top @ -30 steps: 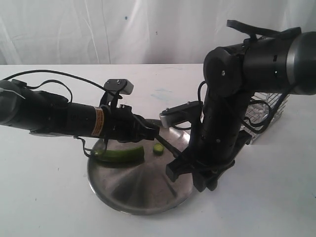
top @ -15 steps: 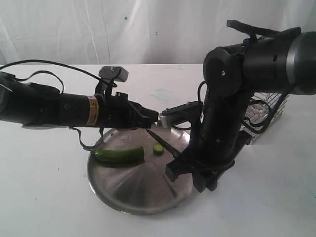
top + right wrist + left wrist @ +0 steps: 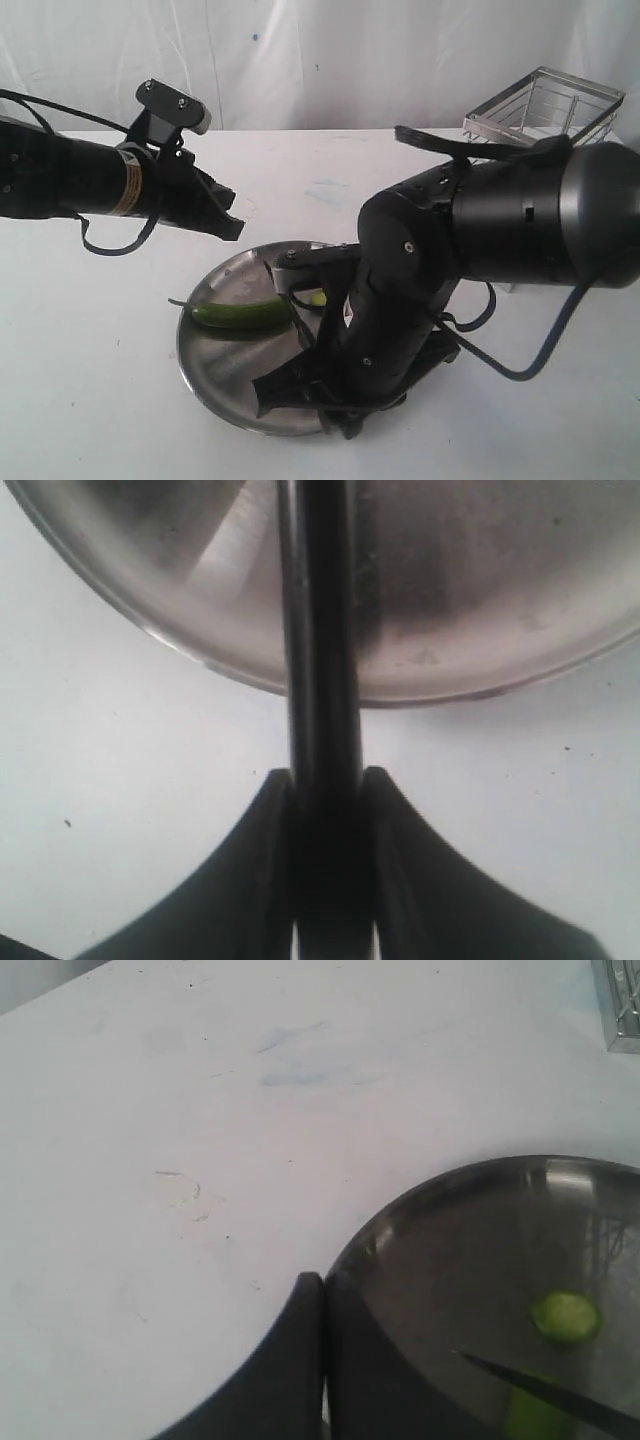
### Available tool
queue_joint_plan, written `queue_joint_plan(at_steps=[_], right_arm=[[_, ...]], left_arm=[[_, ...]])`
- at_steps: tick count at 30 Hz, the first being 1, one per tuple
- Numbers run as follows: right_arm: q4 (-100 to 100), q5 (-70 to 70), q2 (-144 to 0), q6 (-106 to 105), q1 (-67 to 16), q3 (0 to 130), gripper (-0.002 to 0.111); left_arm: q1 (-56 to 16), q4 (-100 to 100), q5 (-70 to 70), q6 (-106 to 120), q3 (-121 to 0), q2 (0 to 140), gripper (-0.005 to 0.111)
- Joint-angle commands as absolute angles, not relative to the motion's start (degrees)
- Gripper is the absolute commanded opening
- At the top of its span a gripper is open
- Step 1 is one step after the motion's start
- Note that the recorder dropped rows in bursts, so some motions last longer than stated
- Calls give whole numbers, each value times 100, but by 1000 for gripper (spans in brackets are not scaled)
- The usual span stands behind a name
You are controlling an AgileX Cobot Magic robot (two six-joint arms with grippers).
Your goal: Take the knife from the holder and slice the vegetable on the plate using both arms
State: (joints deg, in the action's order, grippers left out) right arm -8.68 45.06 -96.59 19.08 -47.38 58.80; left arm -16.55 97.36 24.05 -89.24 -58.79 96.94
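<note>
My right pincer [image 3: 326, 780] clamps the slim all-black knife [image 3: 322, 630], its blade reaching ahead over the round scuffed steel plate [image 3: 480, 600]. My left pincer [image 3: 322, 1290], closed on nothing, hangs well apart from the curved green chili [image 3: 240, 314] lying on that plate; unpinned, the chili may roll under the blade.

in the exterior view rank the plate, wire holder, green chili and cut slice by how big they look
1. plate, partly covered
2. holder, farther back and partly covered, so its place next to the plate is unsure
3. chili
4. cut slice, clearly smallest
</note>
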Motion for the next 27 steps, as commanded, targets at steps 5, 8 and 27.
queue_joint_plan(at_steps=[5, 8, 27], right_arm=[[-607, 4059, -9729, 2833, -4806, 5868, 0], [-608, 3836, -9820, 2941, -4994, 5868, 0], [310, 3483, -9954, 3902, -5263, 5587, 0]], left_arm=[[-1656, 9473, 2355, -9000, -5861, 9653, 0], [-1656, 9457, 2372, -9000, -5861, 9653, 0], [-1656, 9470, 2433, -8964, -5861, 9653, 0]])
